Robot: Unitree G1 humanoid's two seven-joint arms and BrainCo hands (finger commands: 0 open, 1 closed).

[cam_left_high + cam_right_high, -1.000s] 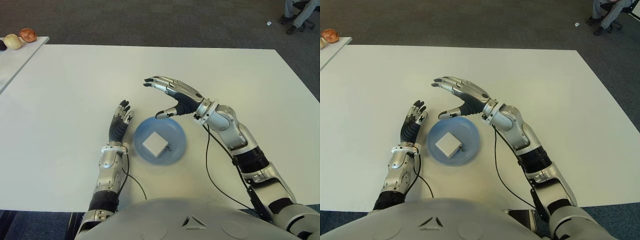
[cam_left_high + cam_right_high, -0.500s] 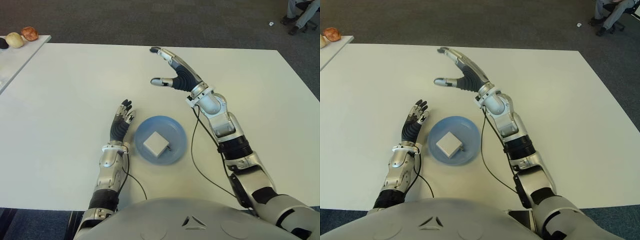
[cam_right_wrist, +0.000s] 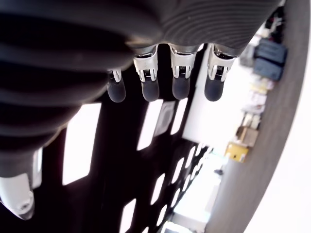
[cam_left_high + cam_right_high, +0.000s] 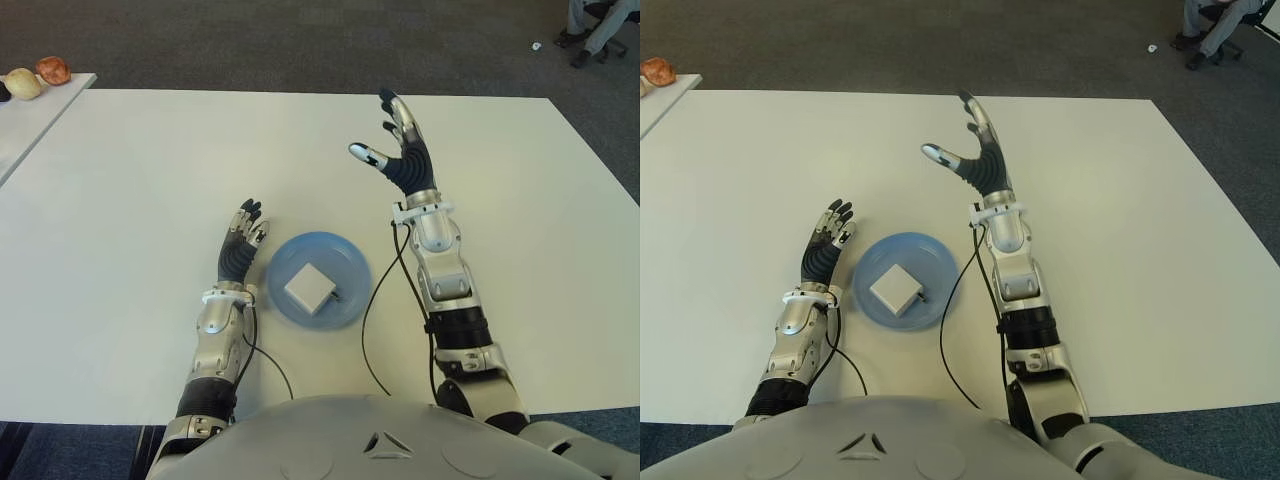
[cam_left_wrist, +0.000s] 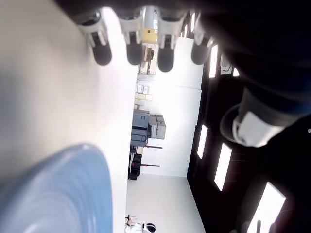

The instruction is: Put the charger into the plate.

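White desk (image 4: 130, 180), grey carpet beyond. Charger (image 4: 310, 288) in plate (image 4: 355, 290), beside splayed left hand (image 4: 243, 243); right hand (image 4: 400, 150) raised, fingers spread, empty.

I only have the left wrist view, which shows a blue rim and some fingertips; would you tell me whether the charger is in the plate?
Observer: Yes. The white charger lies inside the blue plate, near its middle.
Operator: Thank you. Is the right hand holding anything?
Observer: No. The right hand is raised over the table beyond the plate, fingers spread, empty.
Operator: And where is my left hand relative to the plate?
Observer: The left hand shows just left of the plate, fingers extended, holding nothing.
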